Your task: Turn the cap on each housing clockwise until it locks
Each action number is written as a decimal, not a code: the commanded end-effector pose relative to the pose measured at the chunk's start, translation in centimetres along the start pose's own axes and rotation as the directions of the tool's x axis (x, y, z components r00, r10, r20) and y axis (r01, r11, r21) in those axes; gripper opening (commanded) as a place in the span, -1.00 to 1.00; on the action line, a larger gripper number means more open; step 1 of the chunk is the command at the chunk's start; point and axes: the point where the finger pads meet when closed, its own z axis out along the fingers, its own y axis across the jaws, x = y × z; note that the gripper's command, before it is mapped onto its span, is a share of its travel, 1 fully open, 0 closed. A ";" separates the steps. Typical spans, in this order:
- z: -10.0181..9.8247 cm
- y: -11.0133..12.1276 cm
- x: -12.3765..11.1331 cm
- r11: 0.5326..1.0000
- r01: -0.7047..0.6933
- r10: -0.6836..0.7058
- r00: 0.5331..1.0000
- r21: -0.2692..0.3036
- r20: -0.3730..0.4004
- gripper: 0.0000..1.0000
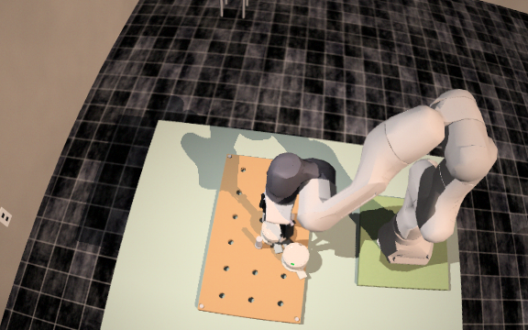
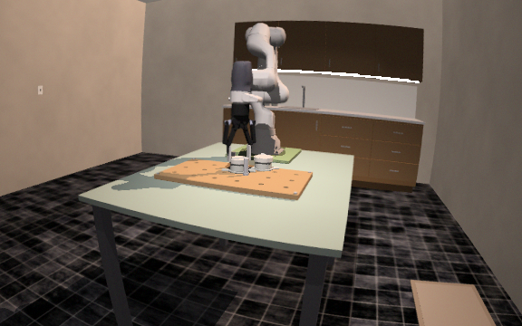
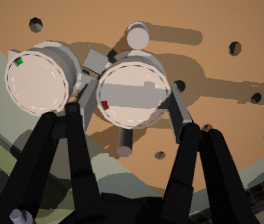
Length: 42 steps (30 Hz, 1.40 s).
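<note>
You see two capped housings: one cap (image 3: 133, 94) carries a red mark, the other cap (image 3: 38, 83) a green mark. One orange pegboard (image 1: 227, 270) lies on one desk (image 1: 154, 257), alongside one green base mat (image 1: 406, 280) and one arm (image 1: 397, 151).

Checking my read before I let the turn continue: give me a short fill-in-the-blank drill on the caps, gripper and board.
1. The gripper is shut on the cap with the ____ mark.
2. The other cap carries a ____ mark.
3. Both housings stand on the ____ pegboard.
4. The number of housings on that board is ____.

Missing words: red; green; orange; two
</note>
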 end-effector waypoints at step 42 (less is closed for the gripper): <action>0.2 -0.3 -0.2 1.000 0.001 -0.001 1.000 0.003 0.006 0.55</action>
